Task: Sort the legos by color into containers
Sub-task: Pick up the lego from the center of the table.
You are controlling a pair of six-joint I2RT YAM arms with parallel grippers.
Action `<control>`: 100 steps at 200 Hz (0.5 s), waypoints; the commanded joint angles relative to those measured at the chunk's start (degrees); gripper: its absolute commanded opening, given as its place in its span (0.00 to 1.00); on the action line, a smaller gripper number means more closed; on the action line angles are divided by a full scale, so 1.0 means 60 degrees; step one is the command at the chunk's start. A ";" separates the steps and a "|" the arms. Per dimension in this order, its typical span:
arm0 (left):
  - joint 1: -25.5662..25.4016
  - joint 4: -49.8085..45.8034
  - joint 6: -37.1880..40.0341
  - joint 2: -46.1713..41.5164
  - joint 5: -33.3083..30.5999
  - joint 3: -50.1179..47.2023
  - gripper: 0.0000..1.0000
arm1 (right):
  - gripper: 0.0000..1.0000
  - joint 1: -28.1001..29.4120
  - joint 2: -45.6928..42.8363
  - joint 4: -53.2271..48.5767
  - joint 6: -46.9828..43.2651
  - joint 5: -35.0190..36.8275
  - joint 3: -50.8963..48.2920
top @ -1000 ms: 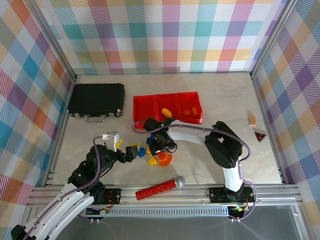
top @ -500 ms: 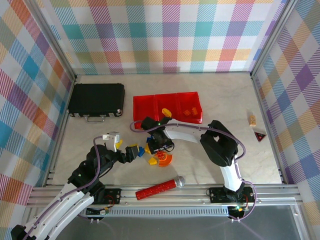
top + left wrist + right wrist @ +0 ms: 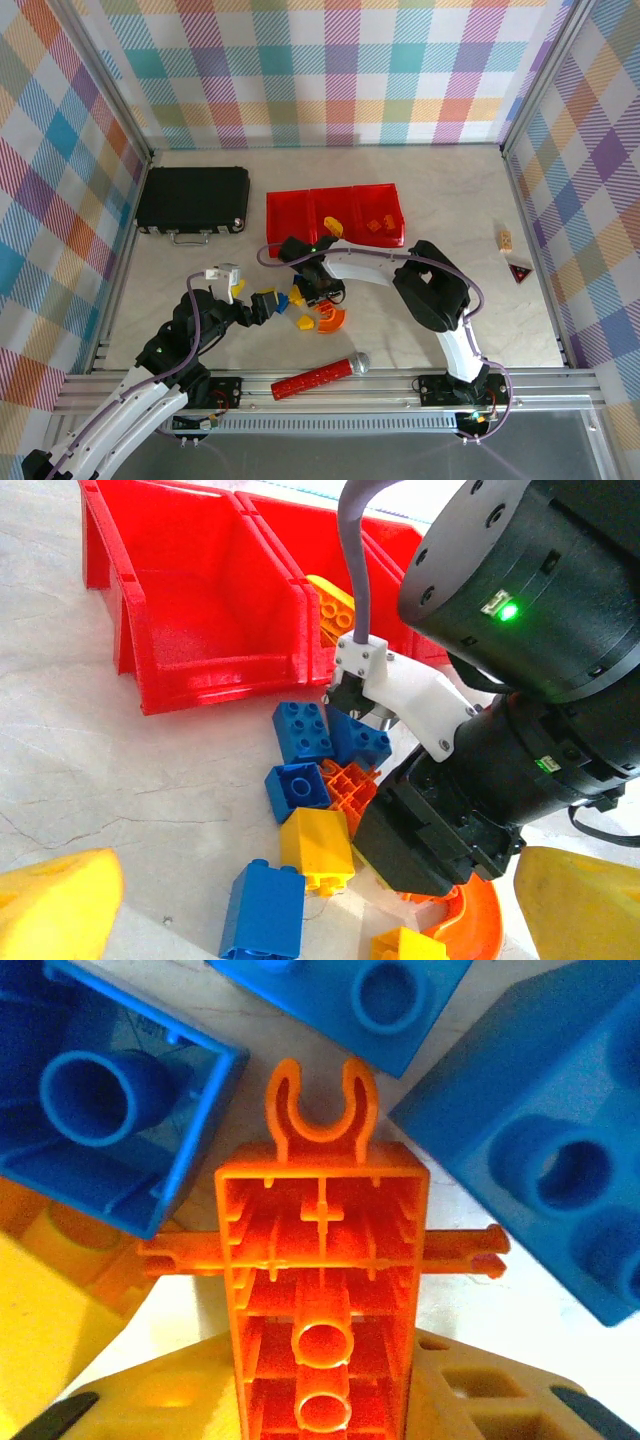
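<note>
A heap of legos lies in front of the red containers [image 3: 283, 212] [image 3: 200, 610]. Blue bricks [image 3: 305, 730], a yellow brick [image 3: 317, 848] and an orange arch [image 3: 329, 319] [image 3: 478, 928] lie loose. My right gripper [image 3: 318, 290] [image 3: 325, 1390] reaches down into the heap, its yellow fingers [image 3: 140, 1400] pressed on both sides of an upturned orange brick [image 3: 322, 1250] [image 3: 350, 785]. My left gripper [image 3: 268, 305] [image 3: 330, 920] hovers open just left of the heap, holding nothing. A yellow lego [image 3: 333, 226] rests in the middle bin and orange ones [image 3: 378, 224] in the right bin.
A flat black case [image 3: 192, 200] lies at the back left. A red stick with a silver tip [image 3: 318, 377] lies near the front edge. A tan block [image 3: 505, 239] and a small red triangle [image 3: 518, 272] sit by the right wall.
My right gripper has shifted slightly left into the heap and its fingers have closed in on the orange brick. The left arm has stayed still.
</note>
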 commanded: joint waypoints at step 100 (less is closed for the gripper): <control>-0.0124 0.0062 -0.0027 -0.0033 -0.0218 0.0004 1.00 | 0.27 -0.0145 -0.2198 -0.0503 -0.0787 0.0235 -0.0377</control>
